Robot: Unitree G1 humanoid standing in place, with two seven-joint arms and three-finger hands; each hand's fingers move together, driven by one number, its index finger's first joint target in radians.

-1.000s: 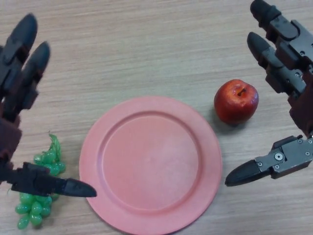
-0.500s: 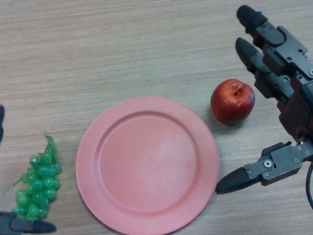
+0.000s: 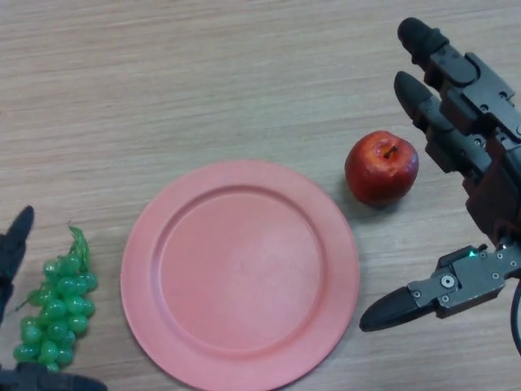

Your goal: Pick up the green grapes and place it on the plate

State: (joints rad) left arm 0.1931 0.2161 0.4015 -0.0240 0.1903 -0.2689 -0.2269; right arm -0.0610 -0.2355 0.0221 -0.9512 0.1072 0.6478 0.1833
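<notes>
A bunch of green grapes [image 3: 55, 305] lies on the wooden table at the lower left, just left of a round pink plate [image 3: 239, 273] that holds nothing. My left hand [image 3: 14, 244] shows only at the left edge: a finger tip above the grapes and the thumb tip below them, both apart from the bunch, fingers straight. My right hand [image 3: 480, 187] hovers open at the right, fingers spread, thumb pointing toward the plate's right rim.
A red apple [image 3: 381, 167] sits on the table right of the plate, close to my right hand's fingers. Bare wood lies across the far side of the table.
My left hand pulled back from above the grapes to the left edge, then came in a little again around the bunch. The right hand barely moved.
</notes>
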